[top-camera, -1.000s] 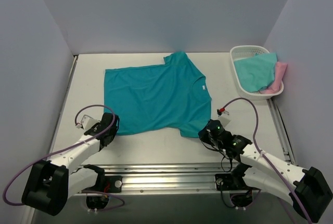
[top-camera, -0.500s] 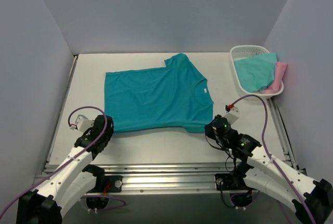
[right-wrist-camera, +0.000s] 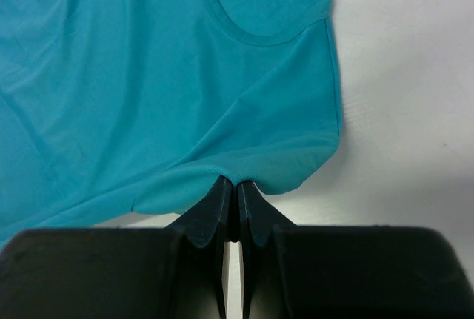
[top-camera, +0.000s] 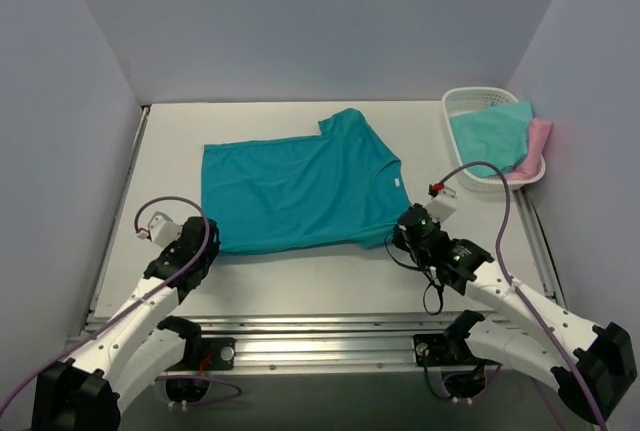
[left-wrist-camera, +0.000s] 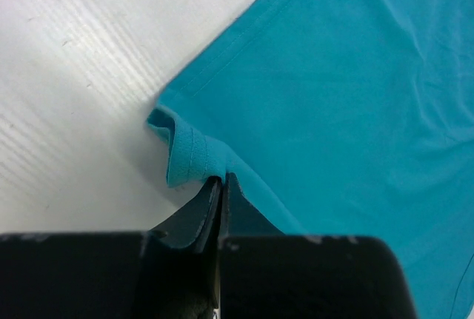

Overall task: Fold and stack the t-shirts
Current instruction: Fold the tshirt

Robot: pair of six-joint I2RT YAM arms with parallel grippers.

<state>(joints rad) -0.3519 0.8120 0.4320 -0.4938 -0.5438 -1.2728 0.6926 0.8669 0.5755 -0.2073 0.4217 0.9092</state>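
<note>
The tee (top-camera: 300,186) lay flat on the table (top-camera: 300,276); left jaws pinched tight on its 7 o'clock corner, right jaws on its 5 o'clock edge. We feared a slip, or uneven lifts skewing the fold.

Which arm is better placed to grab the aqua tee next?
Right, probably: the white basket holding the aqua t-shirt sits nearer the right tool than the left tool. Both are shut on the teal t-shirt.
</note>
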